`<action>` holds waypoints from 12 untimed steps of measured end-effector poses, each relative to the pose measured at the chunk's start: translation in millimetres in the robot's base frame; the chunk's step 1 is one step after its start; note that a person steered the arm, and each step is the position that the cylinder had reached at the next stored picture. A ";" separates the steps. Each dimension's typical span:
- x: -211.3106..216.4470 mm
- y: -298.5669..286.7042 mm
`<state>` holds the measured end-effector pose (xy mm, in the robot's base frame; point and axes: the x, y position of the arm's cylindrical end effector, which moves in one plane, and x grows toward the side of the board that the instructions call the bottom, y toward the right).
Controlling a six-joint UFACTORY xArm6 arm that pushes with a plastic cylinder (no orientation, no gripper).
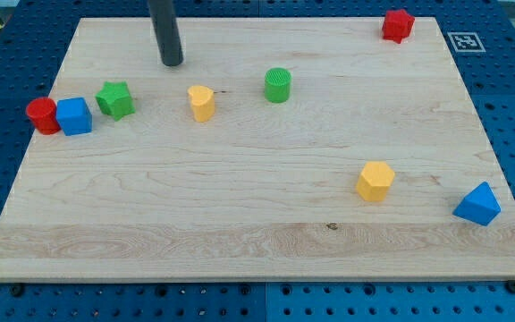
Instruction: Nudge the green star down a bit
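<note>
The green star (114,99) lies near the left side of the wooden board (257,224), in its upper part. My tip (172,63) stands above and to the right of the star, apart from it. A blue cube (75,116) lies just left of the star, with a red cylinder (42,116) touching the cube's left side. A yellow heart-shaped block (201,102) lies to the right of the star.
A green cylinder (277,85) stands right of the yellow heart. A red star (398,25) lies near the top right corner. A yellow hexagonal block (375,181) and a blue triangular block (478,204) lie at the lower right.
</note>
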<state>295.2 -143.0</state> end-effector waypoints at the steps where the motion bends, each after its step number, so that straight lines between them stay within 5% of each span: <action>1: 6.4 -6.7; 12: 76.7 -59.8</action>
<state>371.9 -202.8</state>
